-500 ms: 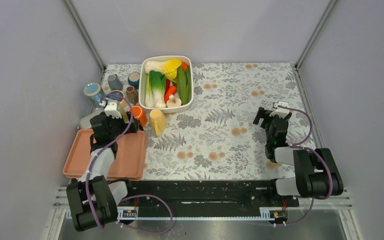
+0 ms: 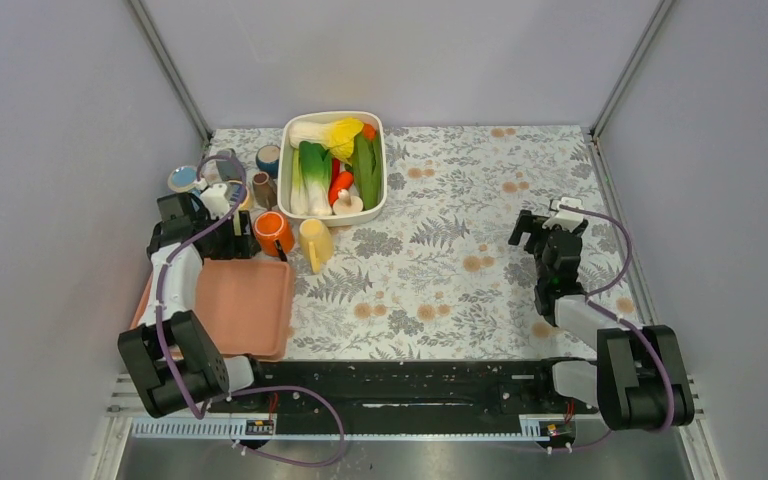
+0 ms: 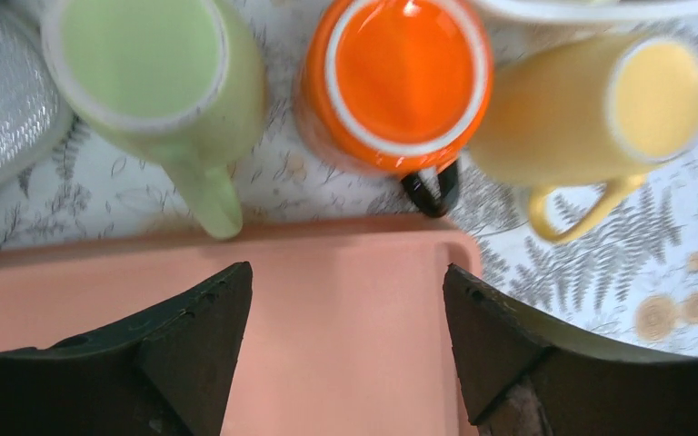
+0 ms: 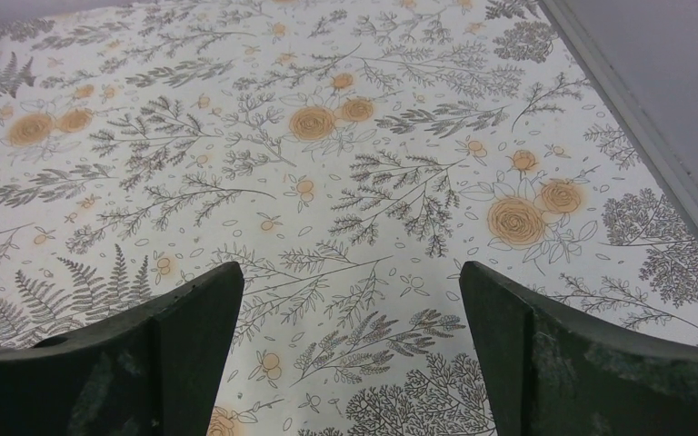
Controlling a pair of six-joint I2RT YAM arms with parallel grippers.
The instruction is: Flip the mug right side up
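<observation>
Your left claw (image 3: 344, 295) hangs wide open and empty over the pink tray (image 3: 73, 277). The right claw (image 4: 347, 282) is just as open and idle over bare table (image 4: 345, 136), well apart. The orange mug (image 3: 407, 77) stands just past the tray's far edge, squeezed between a green mug (image 3: 145, 64) and a yellow mug (image 3: 600, 100), its black handle (image 3: 432, 191) reaching the tray's rim. From above I can't say for sure which face is up, so you could grab the wrong one. Spread fingers may shove a neighbour, the handle may catch the tray, and a glossy wall may slip mid-turn.
</observation>
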